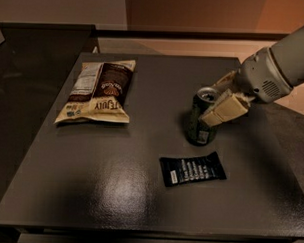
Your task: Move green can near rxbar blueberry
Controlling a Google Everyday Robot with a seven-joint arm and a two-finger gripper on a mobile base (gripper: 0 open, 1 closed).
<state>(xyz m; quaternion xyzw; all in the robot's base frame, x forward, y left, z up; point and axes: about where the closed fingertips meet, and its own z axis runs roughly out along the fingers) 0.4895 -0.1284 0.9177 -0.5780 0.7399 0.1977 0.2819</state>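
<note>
The green can stands in the right half of the dark table, leaning slightly. My gripper reaches in from the right and is opening around the can. One tan finger crosses the can's front and the other sits behind its silver top. The rxbar blueberry, a flat navy wrapper with white text, lies flat just in front of the can, a short gap away. I cannot tell whether the can's base touches the table.
A tan-and-brown chip bag lies at the table's back left. The arm's grey wrist comes in over the right edge. A darker counter adjoins the table on the left.
</note>
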